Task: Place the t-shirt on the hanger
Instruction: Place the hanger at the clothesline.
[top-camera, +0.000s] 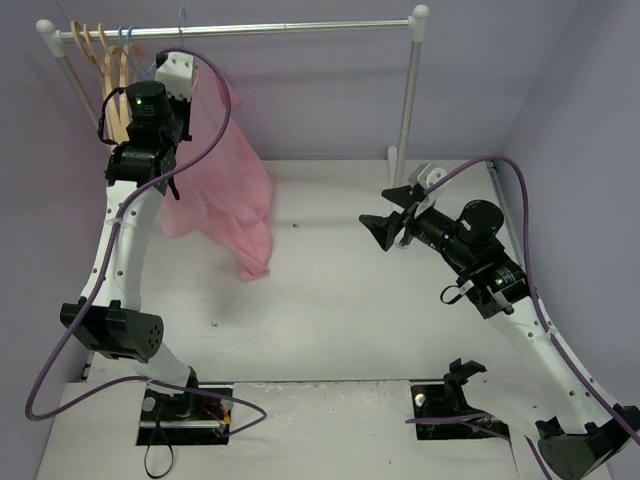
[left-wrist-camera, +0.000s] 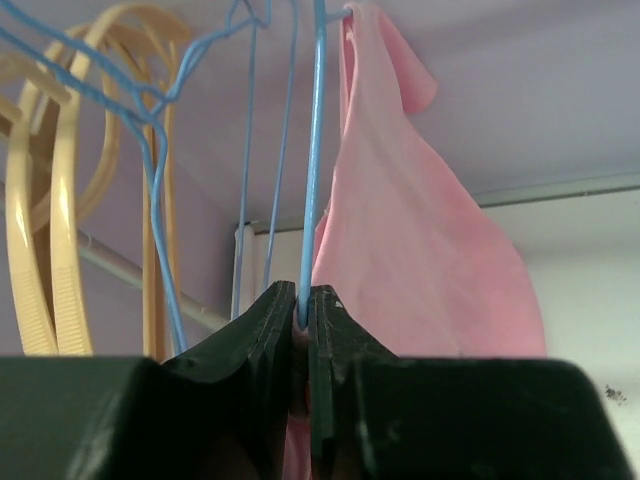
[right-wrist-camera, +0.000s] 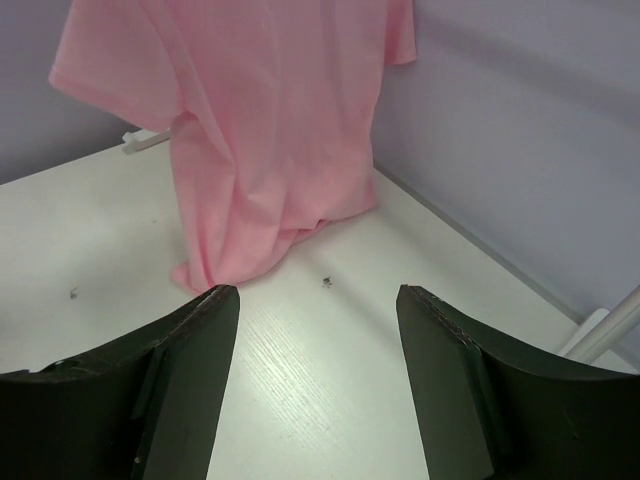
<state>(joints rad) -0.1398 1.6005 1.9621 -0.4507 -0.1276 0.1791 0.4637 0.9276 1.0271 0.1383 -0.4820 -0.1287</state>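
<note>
**Step in hand: seating the garment on the wire**

1. The left claw (left-wrist-camera: 303, 310) is clamping the hanger (left-wrist-camera: 316, 150), with both jaws pressed together on the vertical run of blue wire. In the top view this arm is reaching into the upper left of the frame, just under the rail (top-camera: 300, 27).
2. The t-shirt (top-camera: 230, 190) is hanging from the upper end of that wire and falling down and to the right. Its lowest fold appears to be resting on the bench (top-camera: 350, 300). Whether both shoulders are sitting on the wire cannot be told from these views.
3. The right claw (right-wrist-camera: 315, 295) is standing with its jaws spread wide and holding nothing. It is facing the cloth from right of centre, well apart from it.

**Recommended handling**

- Hold the left grip firm and the wire steady, since thin wire is likely to twist between the pads.
- Bring the right claw in low, pinch the loose hem or sleeve, and draw the cloth across the free shoulder.
- Stay clear of the neighbouring blue hangers (left-wrist-camera: 150, 130) and the tan hangers (left-wrist-camera: 60, 200), which are crowding the upper left.

**Markings**

No brand, label or writing is showing legibly in any view.
</note>
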